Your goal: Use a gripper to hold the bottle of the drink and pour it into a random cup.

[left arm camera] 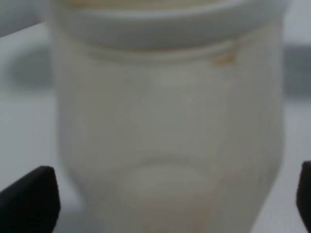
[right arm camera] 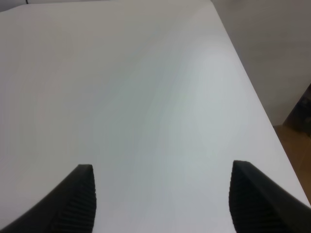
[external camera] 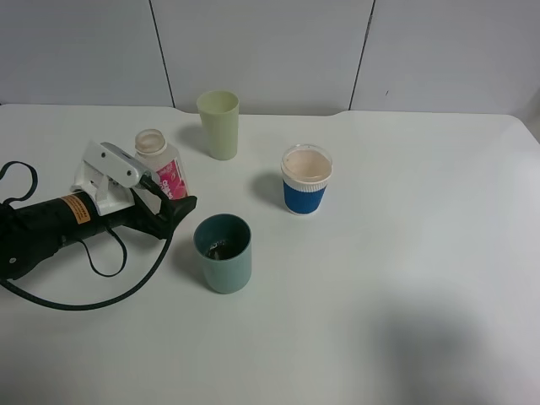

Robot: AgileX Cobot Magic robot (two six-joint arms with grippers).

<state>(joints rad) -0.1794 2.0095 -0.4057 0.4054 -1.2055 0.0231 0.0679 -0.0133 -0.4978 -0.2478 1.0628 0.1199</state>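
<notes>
The bottle (external camera: 159, 156) stands upright at the left of the table, capless, with a pink-and-white label. In the left wrist view the bottle (left arm camera: 165, 121) fills the frame, blurred and looking empty. My left gripper (external camera: 169, 181) lies low beside it. Its black fingertips (left arm camera: 29, 199) stand wide on either side of the bottle with small gaps, so it is open. Just in front of that gripper stands the teal cup (external camera: 224, 253), with a little dark drink (external camera: 221, 247) at its bottom. My right gripper (right arm camera: 160, 204) is open over bare table; the exterior high view does not show it.
A taller pale yellow-green tumbler (external camera: 219, 124) stands behind the bottle. A blue-sleeved white paper cup (external camera: 305, 179) stands right of centre. The gripper's black cable (external camera: 101, 295) loops on the white table (external camera: 405, 278). The table's edge (right arm camera: 252, 97) and the floor beyond it show in the right wrist view.
</notes>
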